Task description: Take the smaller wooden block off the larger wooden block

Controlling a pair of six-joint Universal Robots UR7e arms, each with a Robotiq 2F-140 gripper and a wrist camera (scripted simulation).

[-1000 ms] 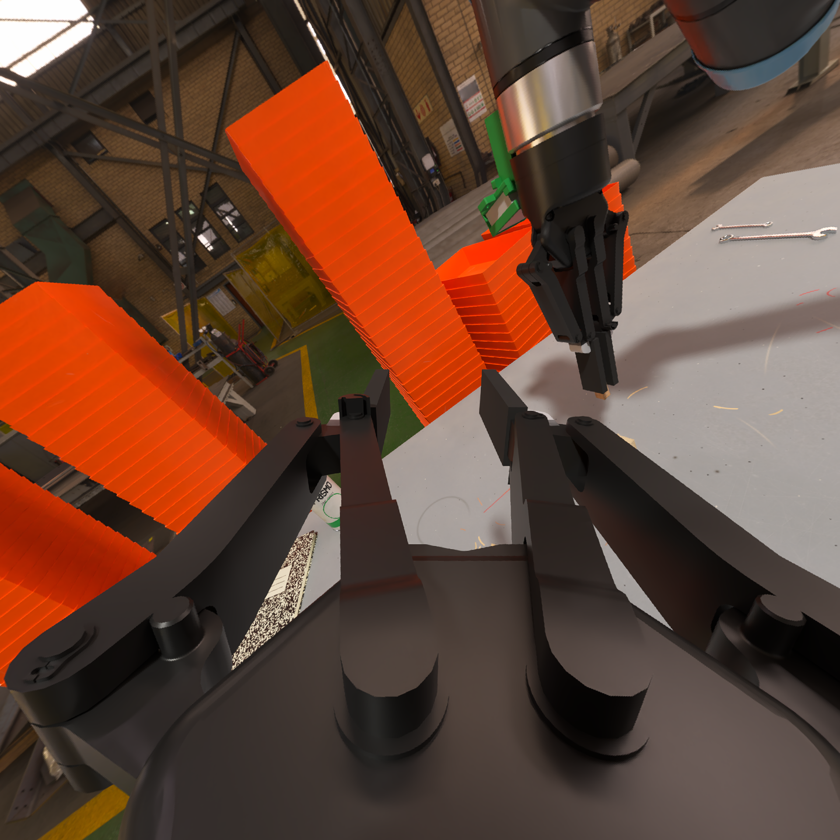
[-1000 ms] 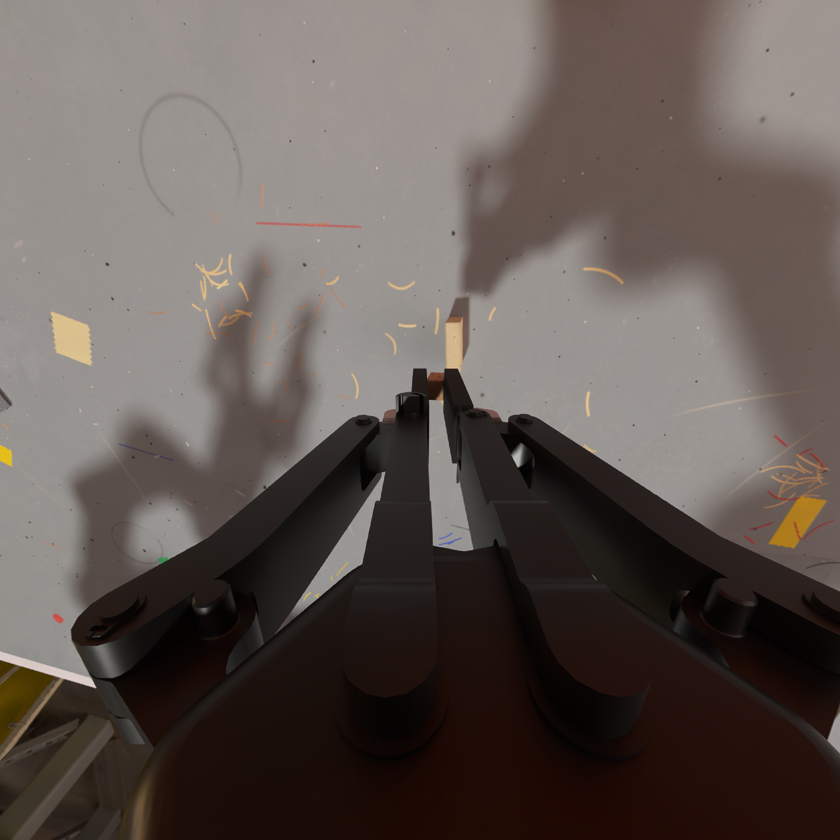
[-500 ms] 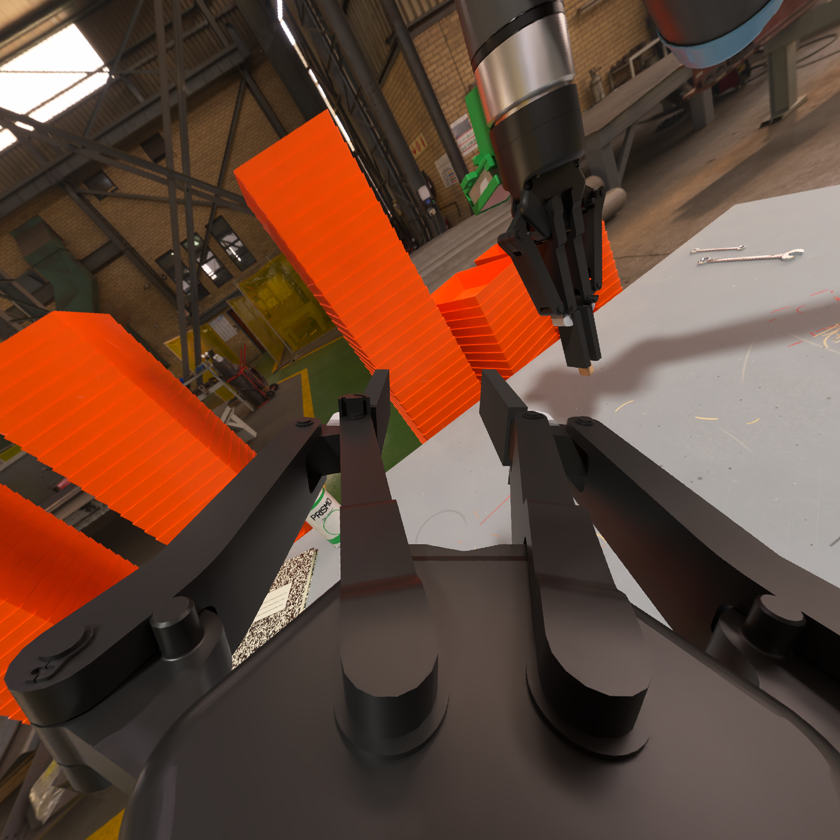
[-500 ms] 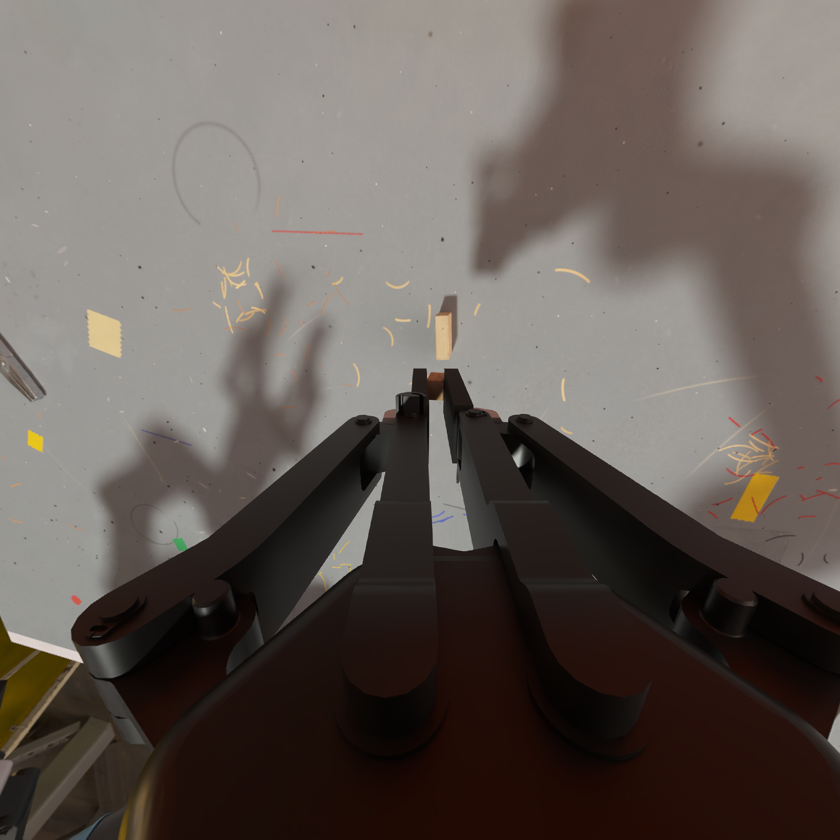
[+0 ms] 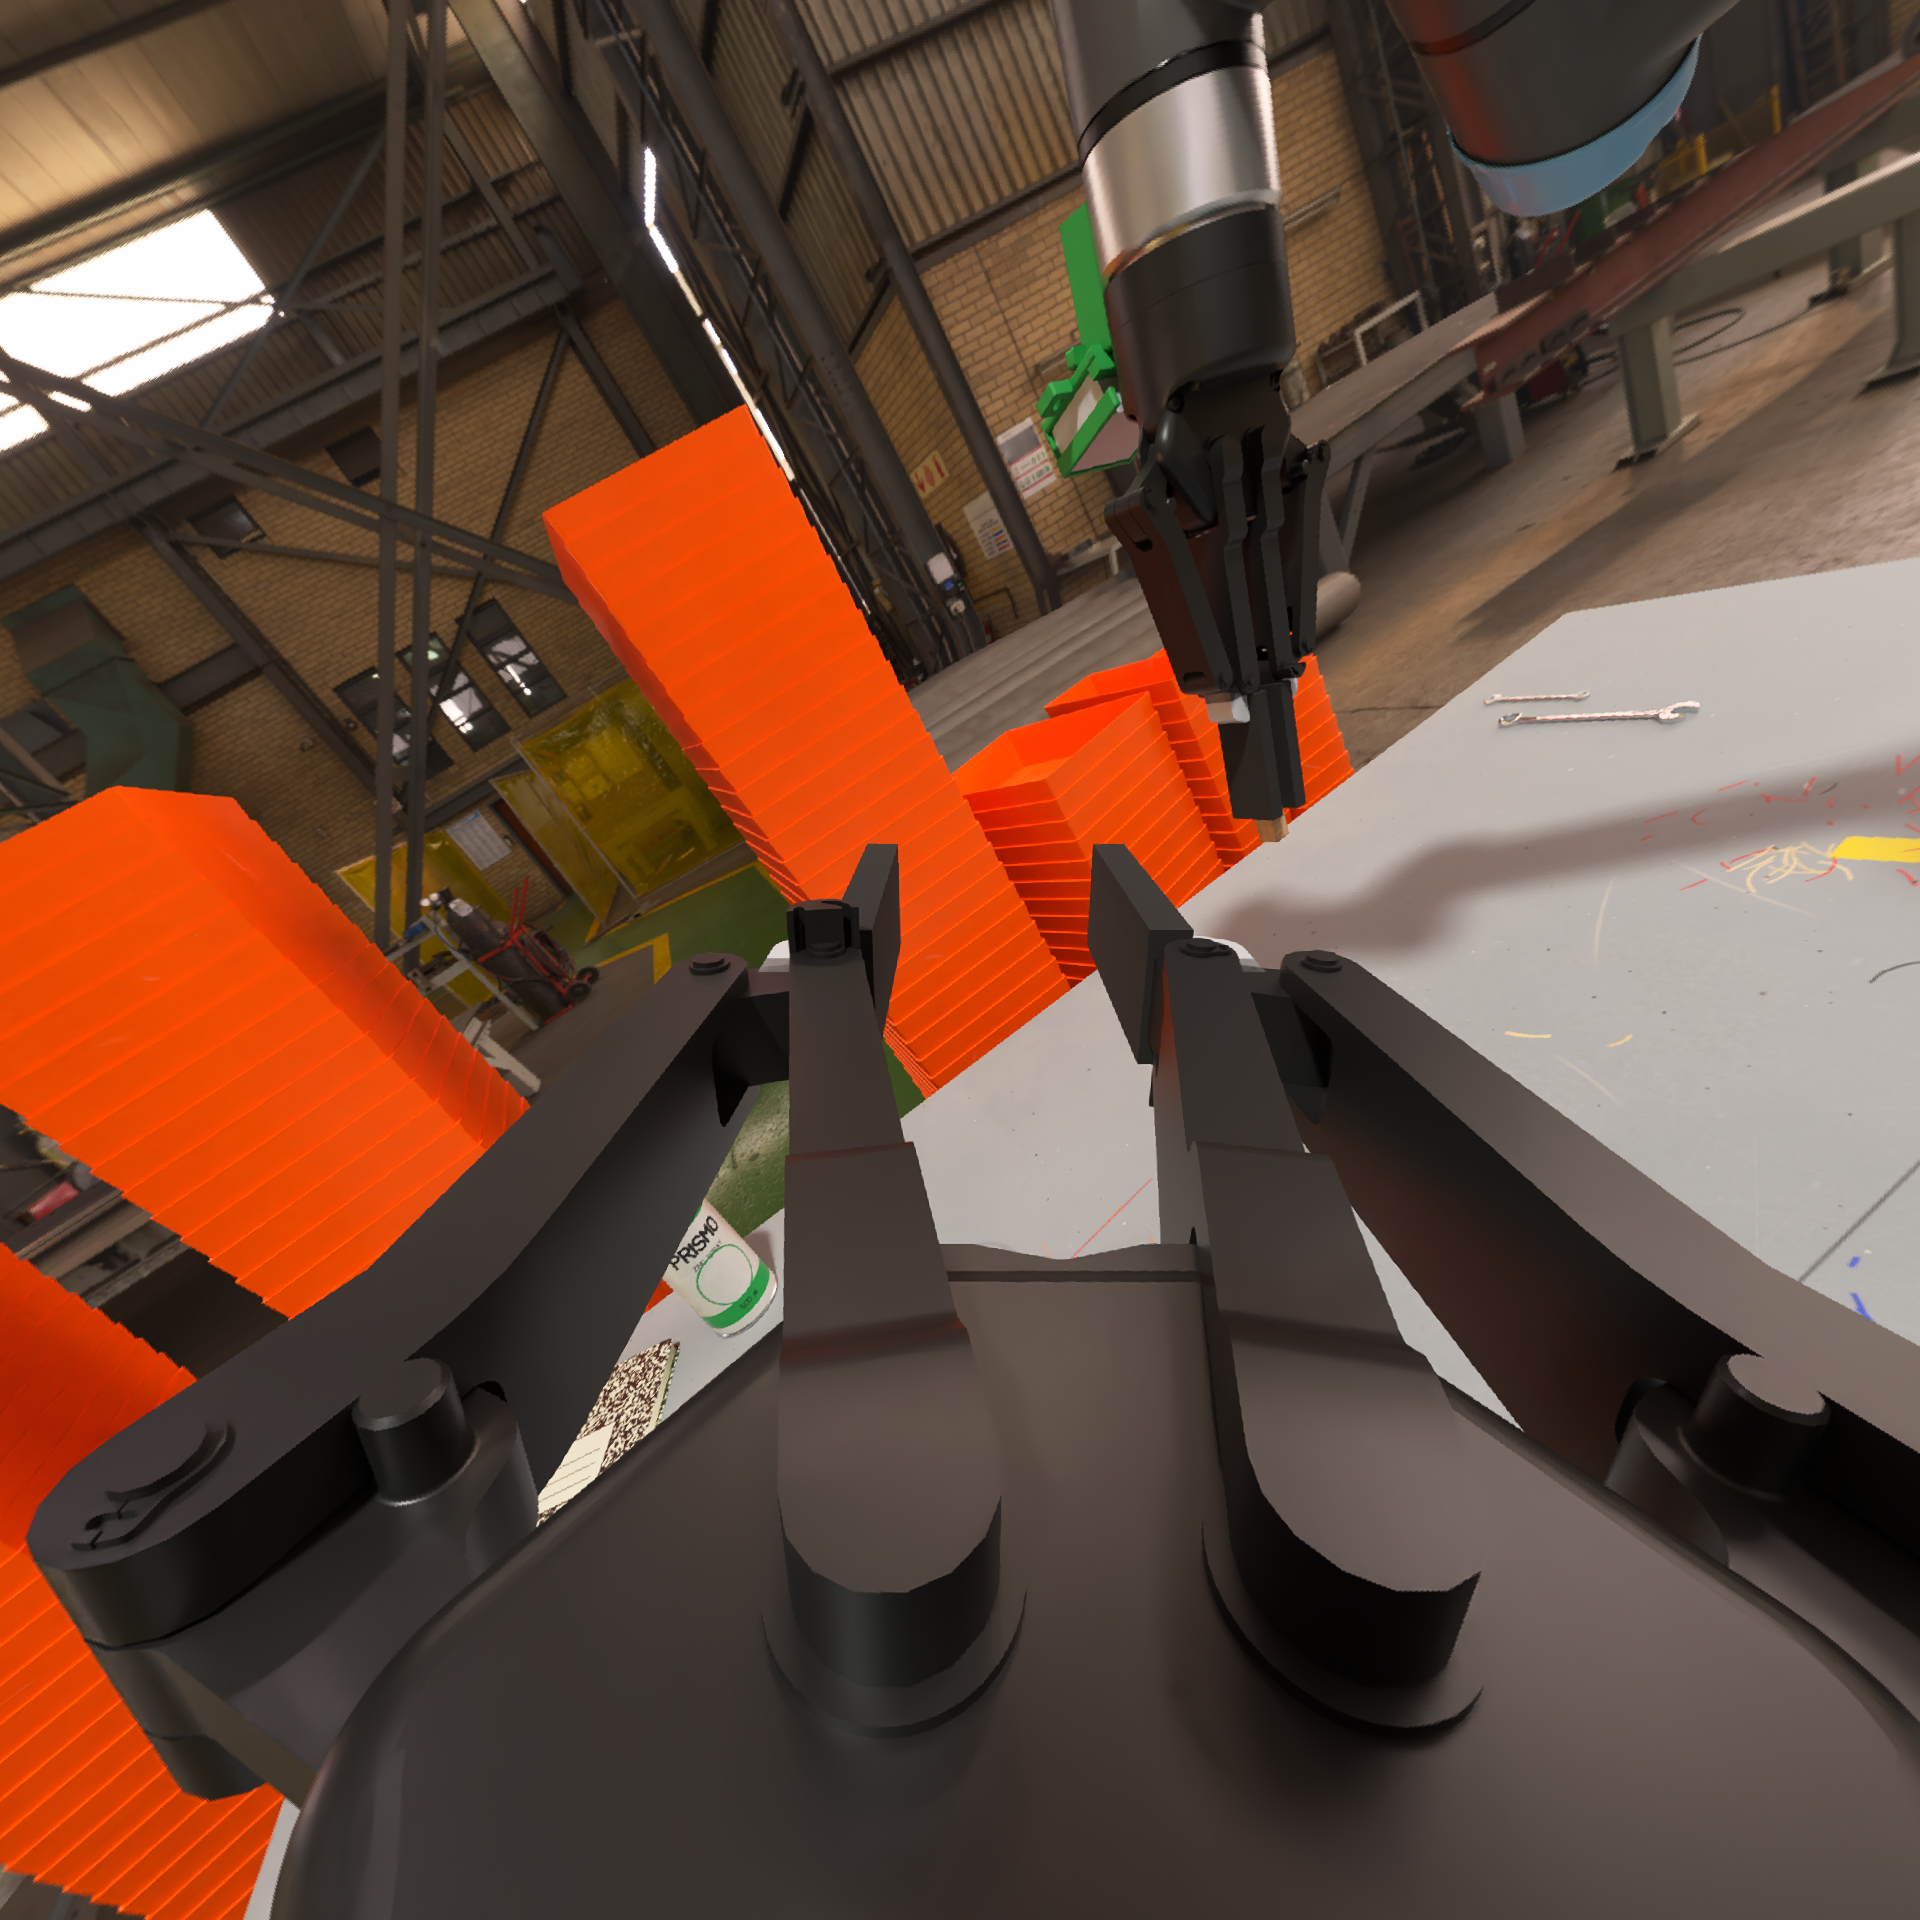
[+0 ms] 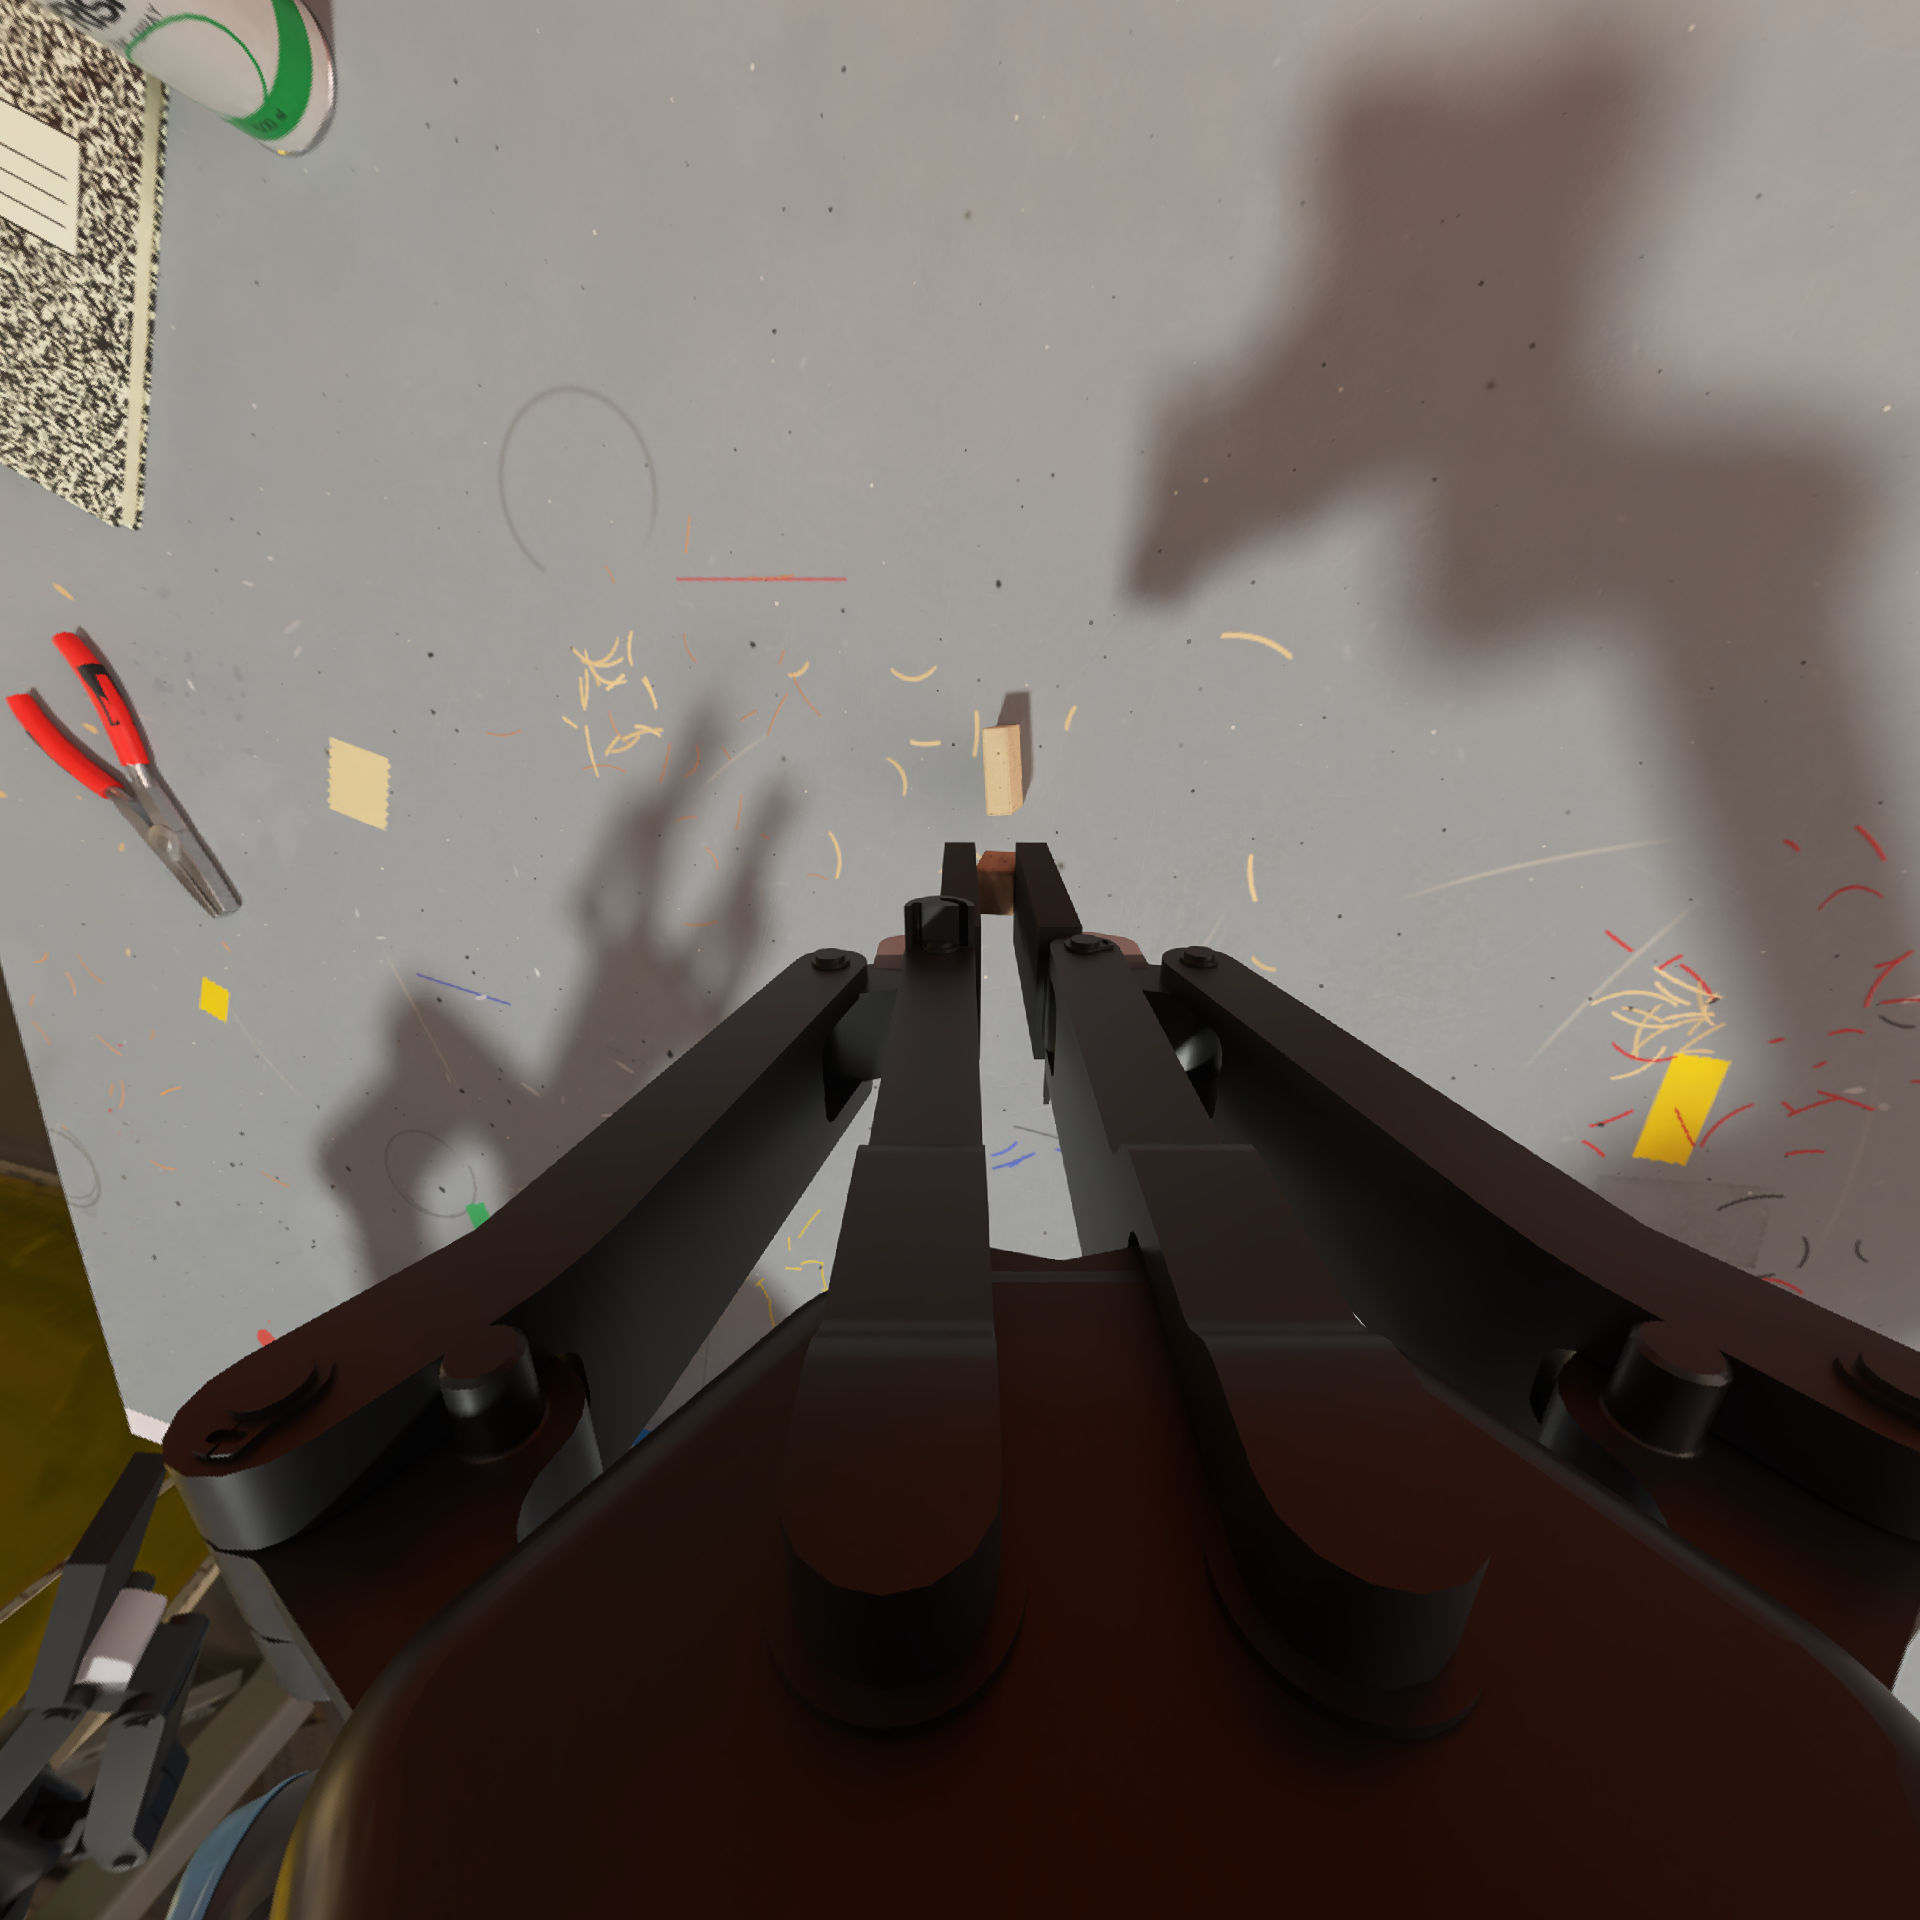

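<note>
Two claws show, and only the right one is at work; the right claw [image 6: 995, 868] is clamped on the smaller wooden block [image 6: 995, 881], a brownish piece pinched between its tips and held clear above the counter [image 6: 1039, 312]; just past those tips in the right wrist view, down on the counter, lies the larger wooden block [image 6: 1003, 769], pale, its long axis running away from the claw along the line of the fingers; the two blocks look apart, so the lift seems done and what remains is setting the small one down to one side; farther off lie red-handled pliers [image 6: 114, 764], a speckled notebook [image 6: 73, 270] and a cup [image 6: 249, 73]; the left claw [image 5: 987, 904] stands apart, empty, farther from both blocks.
</note>
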